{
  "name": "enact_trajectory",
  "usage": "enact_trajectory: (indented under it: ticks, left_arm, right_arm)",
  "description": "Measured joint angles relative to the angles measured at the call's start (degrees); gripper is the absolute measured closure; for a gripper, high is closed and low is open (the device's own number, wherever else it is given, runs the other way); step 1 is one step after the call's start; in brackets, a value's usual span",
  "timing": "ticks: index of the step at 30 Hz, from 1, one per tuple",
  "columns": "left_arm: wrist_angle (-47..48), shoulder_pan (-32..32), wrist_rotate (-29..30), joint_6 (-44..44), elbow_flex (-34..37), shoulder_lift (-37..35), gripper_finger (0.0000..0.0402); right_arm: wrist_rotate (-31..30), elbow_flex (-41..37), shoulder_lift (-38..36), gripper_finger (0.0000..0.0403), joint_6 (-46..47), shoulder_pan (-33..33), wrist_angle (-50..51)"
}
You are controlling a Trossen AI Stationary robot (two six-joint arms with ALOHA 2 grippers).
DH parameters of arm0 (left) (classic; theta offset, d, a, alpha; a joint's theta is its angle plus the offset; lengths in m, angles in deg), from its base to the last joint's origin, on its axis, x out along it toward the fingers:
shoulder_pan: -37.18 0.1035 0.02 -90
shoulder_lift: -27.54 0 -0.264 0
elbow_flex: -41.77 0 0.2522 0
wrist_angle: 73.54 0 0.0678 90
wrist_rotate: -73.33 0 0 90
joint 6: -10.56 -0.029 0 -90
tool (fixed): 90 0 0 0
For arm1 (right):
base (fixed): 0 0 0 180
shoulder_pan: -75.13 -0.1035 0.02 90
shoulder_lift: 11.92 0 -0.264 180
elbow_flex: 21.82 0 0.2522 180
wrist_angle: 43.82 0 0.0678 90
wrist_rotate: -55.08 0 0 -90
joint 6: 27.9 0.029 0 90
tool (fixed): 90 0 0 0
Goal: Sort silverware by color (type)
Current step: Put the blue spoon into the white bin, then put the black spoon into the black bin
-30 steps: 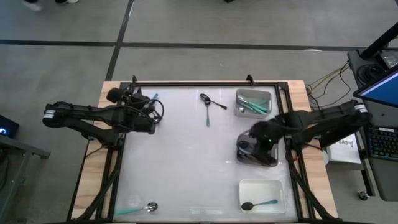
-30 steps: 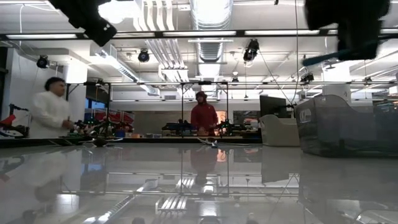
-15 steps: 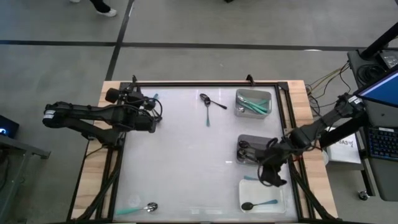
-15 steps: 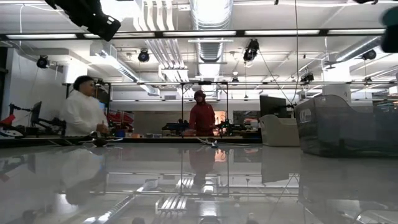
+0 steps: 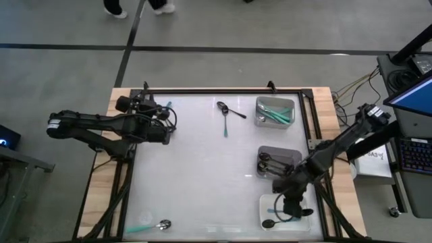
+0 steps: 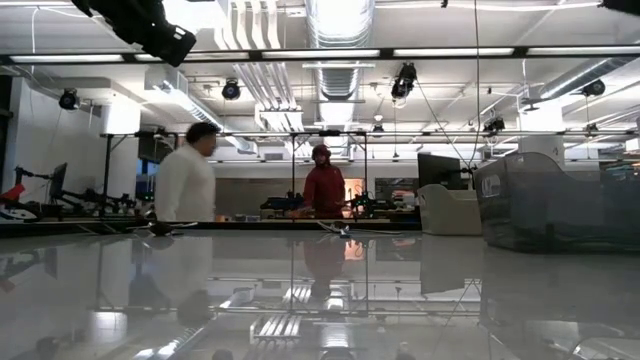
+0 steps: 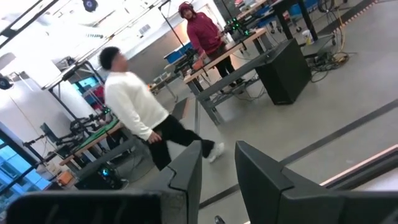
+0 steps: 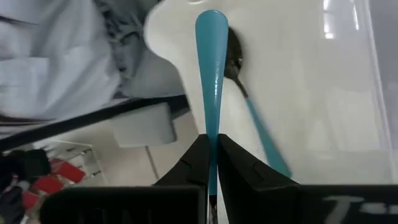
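My right gripper [image 5: 282, 206] hangs over the near white tray [image 5: 300, 200], shut on a teal-handled spoon [image 8: 210, 68]. Its dark bowl shows just right of the gripper. A black-bowled, teal-handled spoon [image 8: 252, 109] lies flat in that tray. My left gripper [image 7: 217, 177] stands level at the table's far left, fingers apart, with nothing between them. A teal handle tip [image 5: 167, 104] shows beside it; whether they touch I cannot tell. A black spoon [image 5: 231, 110] and a teal-handled one [image 5: 225, 127] lie on the table at the far middle. A silver-bowled teal one [image 5: 152, 227] lies near left. My right gripper pinches the teal handle [image 8: 210, 138] between its two fingers, at the narrow part away from the wide free end [image 8: 210, 25]. The fingers slant down toward the table's near edge. The handle sticks out to the left of them, crosswise to them, over the white tray.
A grey tray [image 5: 291, 102] with teal-handled spoons stands at the far right. A darker tray [image 5: 294, 154] with metal spoons sits between it and the white one, and shows at the right of the low view [image 6: 555, 200]. People move in the room beyond the table.
My right gripper has swung from above the darker middle tray toward the table's near edge and sunk over the white tray, tipping further down. It stayed shut on the teal-handled spoon. A person has walked across the room behind the table.
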Motion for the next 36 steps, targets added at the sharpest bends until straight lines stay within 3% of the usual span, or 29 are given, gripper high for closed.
enact_trajectory:
  ticks: [11,21,27,36]
  left_arm:
    - [0.2,0.0,-5.0,-0.2,0.2,0.1,0.0322]
    - [0.2,0.0,-5.7,-0.1,1.0,0.1,0.0322]
    - [0.2,0.0,-5.7,-0.1,1.0,0.1,0.0322]
    - [0.2,0.0,-5.7,-0.1,1.0,0.1,0.0322]
  right_arm:
    - [0.1,0.0,4.8,0.0390,2.9,0.0,-0.3]
    - [-1.5,0.3,4.9,0.0390,-8.6,1.0,-0.3]
    - [-9.7,0.4,4.9,0.0387,-4.1,1.2,-0.1]
    - [-10.4,0.4,4.9,0.0304,-4.0,1.2,-0.3]
